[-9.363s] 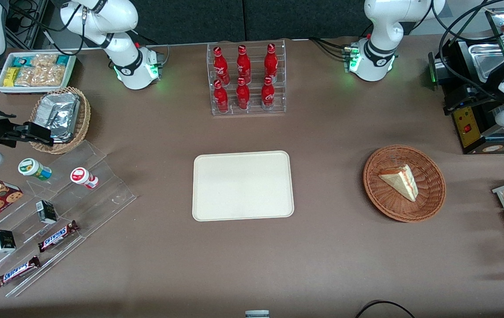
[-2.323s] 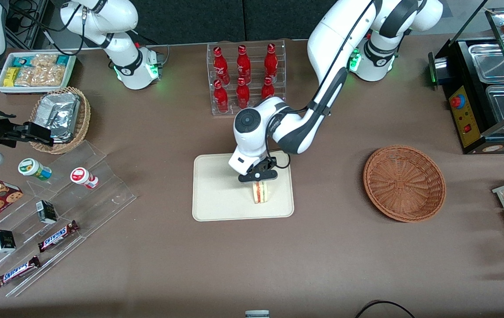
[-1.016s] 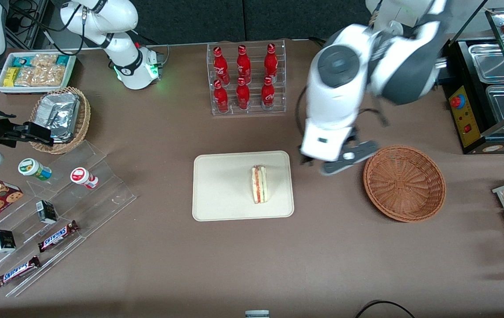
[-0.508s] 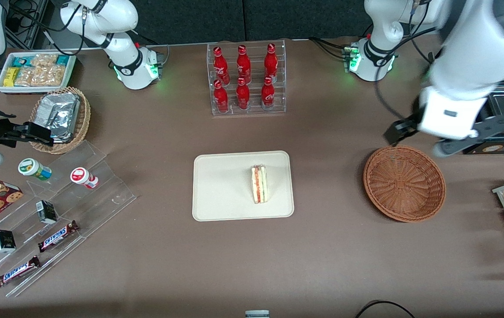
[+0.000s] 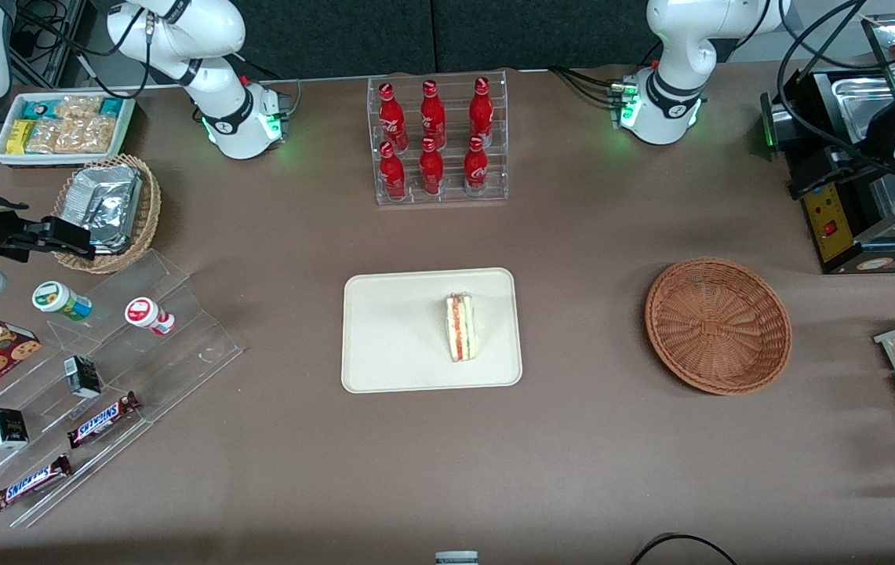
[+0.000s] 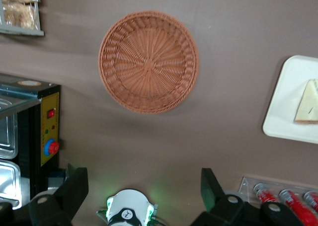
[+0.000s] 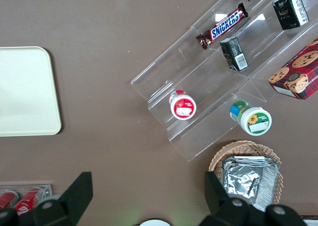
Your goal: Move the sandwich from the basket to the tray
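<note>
Status: task appears complete, as far as the views show. The sandwich (image 5: 460, 328) stands on its crust edge on the tray (image 5: 392, 329), cut face w/ red-orange and green layers turned up toward the front camera, inside the rim on the part of the tray toward the working arm's end. Nothing touches it. The basket (image 5: 718, 325) holds nothing; its woven floor shows bare in the front and left wrist views (image 6: 148, 61). The basket sits well apart from the tray, toward the working arm's end of the table. The gripper (image 6: 144, 191) is high above the table near the left arm's base, clear of both basket and tray. Its fingers (image 6: 74, 182) are spread wide and carry nothing. Remaining steps: none evident; judged, only parking the arm is left. Sandwich looks stable, no lean visible.
</note>
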